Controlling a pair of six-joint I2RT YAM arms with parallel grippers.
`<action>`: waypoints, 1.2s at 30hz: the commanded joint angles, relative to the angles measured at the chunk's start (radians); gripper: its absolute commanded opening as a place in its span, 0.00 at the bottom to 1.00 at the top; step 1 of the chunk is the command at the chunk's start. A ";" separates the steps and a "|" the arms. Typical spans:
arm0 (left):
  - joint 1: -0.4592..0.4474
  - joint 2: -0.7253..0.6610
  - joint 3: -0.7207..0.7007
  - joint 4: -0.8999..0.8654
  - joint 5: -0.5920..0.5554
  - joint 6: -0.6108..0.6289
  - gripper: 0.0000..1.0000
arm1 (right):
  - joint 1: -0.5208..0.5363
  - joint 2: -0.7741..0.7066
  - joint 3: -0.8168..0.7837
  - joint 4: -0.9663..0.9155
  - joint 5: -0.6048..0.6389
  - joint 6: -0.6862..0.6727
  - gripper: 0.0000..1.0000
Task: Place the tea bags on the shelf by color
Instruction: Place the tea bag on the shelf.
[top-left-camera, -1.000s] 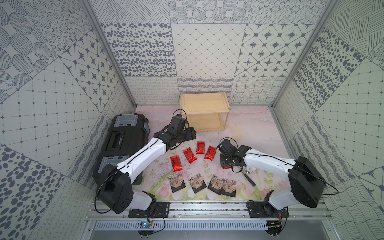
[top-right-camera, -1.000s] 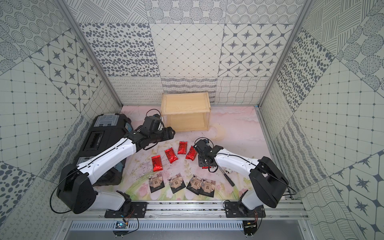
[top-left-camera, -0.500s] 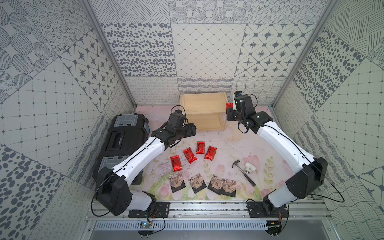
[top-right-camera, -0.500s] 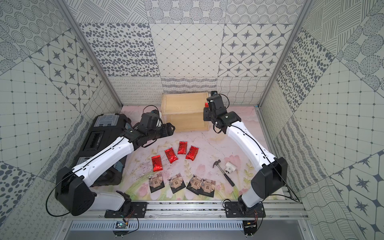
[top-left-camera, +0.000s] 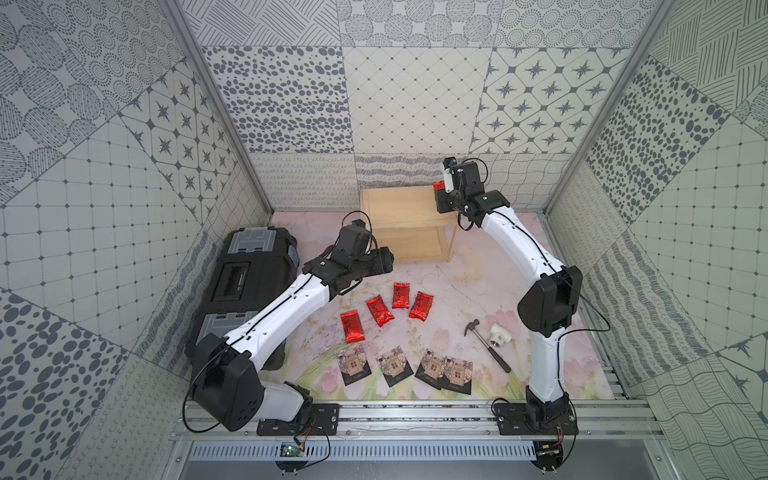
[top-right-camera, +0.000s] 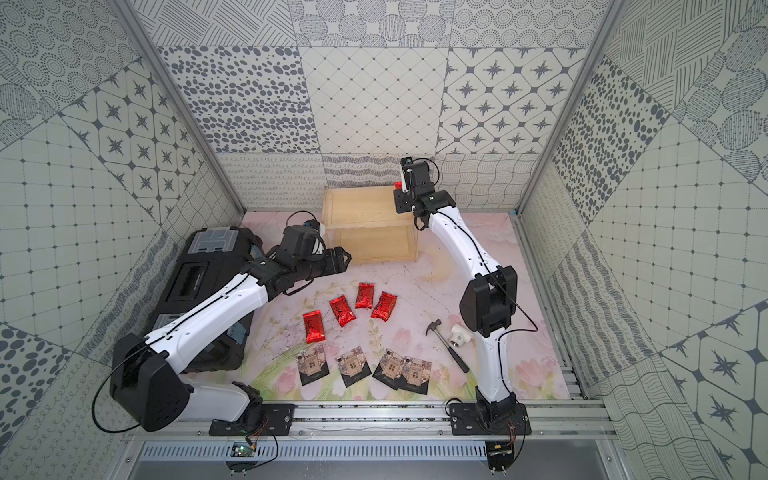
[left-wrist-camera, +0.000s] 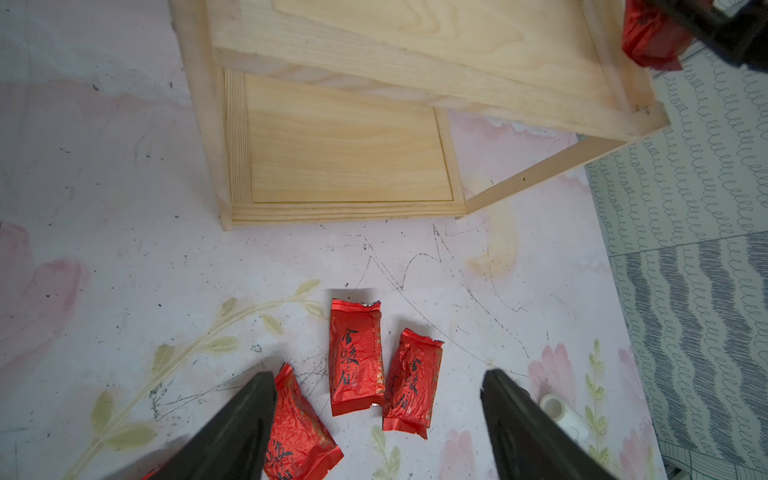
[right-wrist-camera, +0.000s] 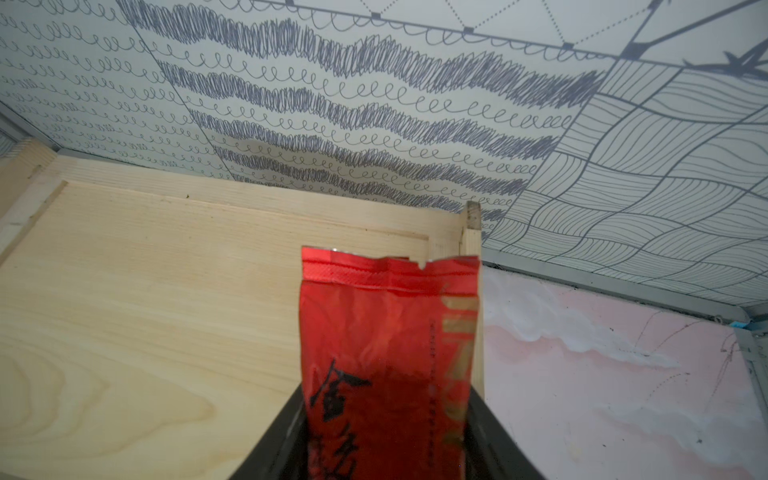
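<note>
In the right wrist view my right gripper (right-wrist-camera: 386, 419) is shut on a shiny red tea bag (right-wrist-camera: 386, 332). It holds it over the right end of the top tier of the pale wood shelf (right-wrist-camera: 166, 270). Both top views show this gripper (top-left-camera: 441, 195) (top-right-camera: 402, 196) at the shelf's (top-left-camera: 405, 208) back right corner. My left gripper (left-wrist-camera: 377, 377) is open and empty. It hovers in front of the shelf above several red tea bags (top-left-camera: 379, 311) lying on the mat. Several dark square tea bags (top-left-camera: 394, 365) lie in a row near the front edge.
A long black toolbox (top-left-camera: 249, 270) lies along the left wall under my left arm. A small hammer (top-left-camera: 486, 345) and a white plastic fitting (top-left-camera: 500, 337) lie on the mat beside the base of my right arm.
My right arm has carried a red tea bag from the mat up to the shelf's back right corner. My left gripper has hardly moved and stays open.
</note>
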 joint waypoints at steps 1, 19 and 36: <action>-0.003 0.006 -0.010 0.024 0.015 0.028 0.83 | -0.005 0.019 0.036 -0.022 0.009 0.004 0.53; -0.003 0.007 -0.023 0.030 0.004 0.035 0.84 | -0.005 0.042 0.028 -0.054 0.029 0.048 0.56; -0.004 -0.017 -0.029 0.016 -0.014 0.041 0.85 | 0.000 0.027 0.067 -0.078 0.044 0.059 0.69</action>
